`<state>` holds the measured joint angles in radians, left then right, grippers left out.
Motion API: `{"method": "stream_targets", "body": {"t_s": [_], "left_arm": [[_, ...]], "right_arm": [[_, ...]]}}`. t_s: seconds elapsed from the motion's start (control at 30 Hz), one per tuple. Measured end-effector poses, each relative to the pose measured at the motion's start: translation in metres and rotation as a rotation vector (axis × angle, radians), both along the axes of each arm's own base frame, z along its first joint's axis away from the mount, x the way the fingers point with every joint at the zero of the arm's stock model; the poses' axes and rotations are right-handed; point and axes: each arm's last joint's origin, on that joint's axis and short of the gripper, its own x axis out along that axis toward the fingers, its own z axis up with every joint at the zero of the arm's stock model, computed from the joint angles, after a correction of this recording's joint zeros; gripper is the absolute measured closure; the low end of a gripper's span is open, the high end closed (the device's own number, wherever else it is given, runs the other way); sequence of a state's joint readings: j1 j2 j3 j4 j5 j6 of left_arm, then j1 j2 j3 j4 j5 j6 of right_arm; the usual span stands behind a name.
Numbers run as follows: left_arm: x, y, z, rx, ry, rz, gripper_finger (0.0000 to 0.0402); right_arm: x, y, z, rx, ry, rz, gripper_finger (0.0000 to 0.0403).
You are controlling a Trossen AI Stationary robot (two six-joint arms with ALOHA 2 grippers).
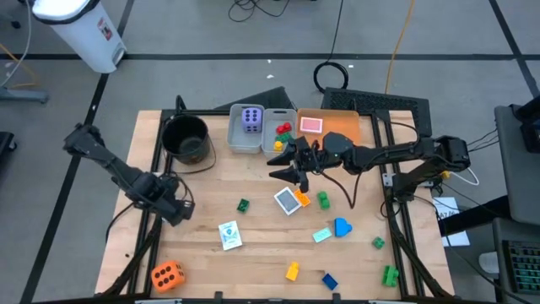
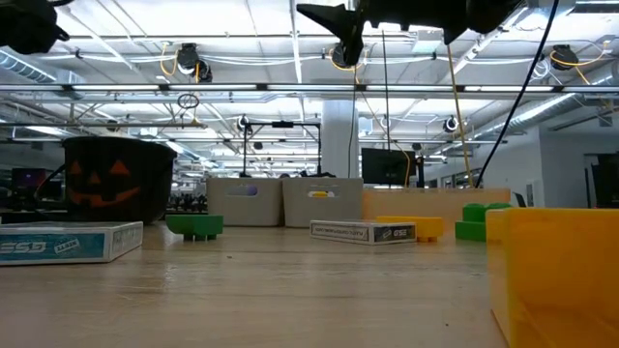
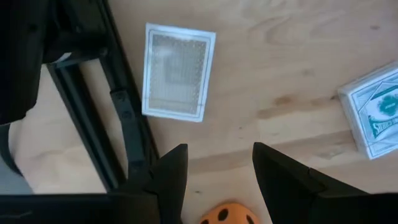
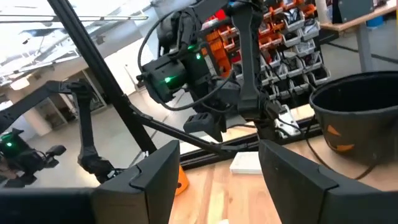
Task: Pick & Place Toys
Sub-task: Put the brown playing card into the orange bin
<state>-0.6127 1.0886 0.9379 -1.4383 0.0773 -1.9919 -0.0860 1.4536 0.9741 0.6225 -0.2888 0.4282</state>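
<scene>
while hovering part-open and empty left of frame centre, left gripper needing to pinch the thin, light, slippery card (image 1: pixel 288 201) by its edges.

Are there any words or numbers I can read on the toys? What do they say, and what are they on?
"ESG": on the side of the card box lying near the pumpkin-face bucket, low view; the smaller print under it is too blurred to read.
Card box farther back: print on its side too small to read.
Card box in the left wrist view: lettering too blurred.
No other readable text.
</scene>
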Motion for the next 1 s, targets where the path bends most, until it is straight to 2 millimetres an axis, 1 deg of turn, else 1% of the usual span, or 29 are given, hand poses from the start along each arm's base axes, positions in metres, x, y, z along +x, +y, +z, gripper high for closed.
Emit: {"method": "stream_targets", "body": {"t_s": [0.33,0.43,0.53,0.7,0.87,0.93,1.0], "left_arm": [[-0.007,-0.008,-0.001,0.083,-0.037,-0.061,0.0215],[-0.008,-0.008,-0.003,0.076,-0.024,-0.072,0.0202],[-0.008,-0.009,-0.007,0.055,-0.006,-0.071,0.0169],[-0.006,-0.011,-0.014,0.037,-0.028,-0.046,0.009],[-0.005,-0.01,-0.022,0.064,-0.049,-0.033,0.0015],[-0.006,-0.009,-0.026,0.078,-0.04,-0.02,0.0007],[-0.007,-0.009,-0.031,0.084,-0.035,-0.004,0.0013]], "right_arm": [[0.0,-0.001,-0.001,0.0,0.007,-0.032,0.0193],[0.0,-0.001,-0.001,0.0,0.006,-0.032,0.0193],[0.0,-0.001,-0.001,0.0,0.007,-0.032,0.0193],[0.0,-0.001,-0.001,0.0,0.007,-0.031,0.0193],[0.0,-0.001,-0.002,0.001,0.015,-0.03,0.0193],[0.0,-0.001,-0.002,0.001,0.023,-0.03,0.0193],[0.0,-0.001,-0.003,0.002,0.03,-0.03,0.0193]]}}
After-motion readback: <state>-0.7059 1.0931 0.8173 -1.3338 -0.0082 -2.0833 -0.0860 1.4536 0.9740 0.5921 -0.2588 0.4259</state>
